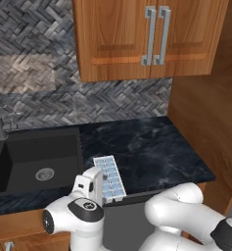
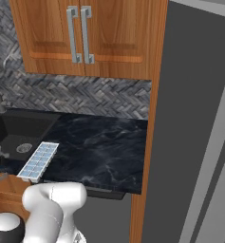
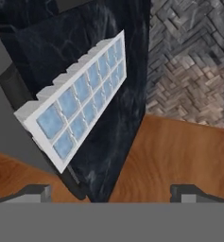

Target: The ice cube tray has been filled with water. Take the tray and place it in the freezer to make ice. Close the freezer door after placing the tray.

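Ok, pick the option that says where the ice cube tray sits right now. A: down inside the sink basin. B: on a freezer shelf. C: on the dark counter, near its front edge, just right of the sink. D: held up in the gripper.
C: the ice cube tray lies flat on the dark counter at its front edge, beside the sink, and the open gripper is not holding it.

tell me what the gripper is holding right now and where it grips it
Nothing is held. The gripper is open, short of the ice cube tray, which lies on the counter.
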You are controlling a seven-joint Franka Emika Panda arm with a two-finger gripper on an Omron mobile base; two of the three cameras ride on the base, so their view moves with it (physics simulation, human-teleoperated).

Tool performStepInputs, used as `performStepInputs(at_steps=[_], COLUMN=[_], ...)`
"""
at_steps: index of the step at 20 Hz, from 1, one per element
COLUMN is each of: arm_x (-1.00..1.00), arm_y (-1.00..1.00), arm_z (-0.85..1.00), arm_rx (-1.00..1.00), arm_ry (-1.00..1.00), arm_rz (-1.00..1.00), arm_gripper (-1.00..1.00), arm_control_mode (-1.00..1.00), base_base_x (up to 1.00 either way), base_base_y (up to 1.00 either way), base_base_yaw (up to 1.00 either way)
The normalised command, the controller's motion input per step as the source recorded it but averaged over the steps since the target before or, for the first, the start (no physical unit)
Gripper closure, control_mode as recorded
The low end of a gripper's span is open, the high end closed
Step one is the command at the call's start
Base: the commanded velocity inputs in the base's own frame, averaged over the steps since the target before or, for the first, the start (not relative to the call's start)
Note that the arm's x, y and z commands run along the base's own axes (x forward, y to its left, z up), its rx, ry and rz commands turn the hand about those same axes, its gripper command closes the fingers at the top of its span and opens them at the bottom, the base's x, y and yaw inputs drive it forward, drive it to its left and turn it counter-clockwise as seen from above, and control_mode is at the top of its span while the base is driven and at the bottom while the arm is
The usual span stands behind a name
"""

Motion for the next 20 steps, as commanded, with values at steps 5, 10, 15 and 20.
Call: performStepInputs(at_steps=[5, 10, 15, 20], arm_x=[0.00, 0.00, 0.00, 0.00], arm_y=[0.00, 0.01, 0.04, 0.00], arm_z=[-0.27, -0.16, -0.28, -0.28], arm_rx=[-0.04, -0.03, -0.01, -0.05], arm_ry=[-0.01, 0.00, 0.00, 0.00], arm_rz=[0.00, 0.00, 0.00, 0.00], arm_gripper=[-1.00, -1.00, -1.00, -1.00], arm_control_mode=[-1.00, -1.00, -1.00, -1.00], base_base_x=[0.00, 0.00, 0.00, 0.00], base_base_y=[0.00, 0.00, 0.00, 0.00], base_base_yaw=[0.00, 0.00, 0.00, 0.00])
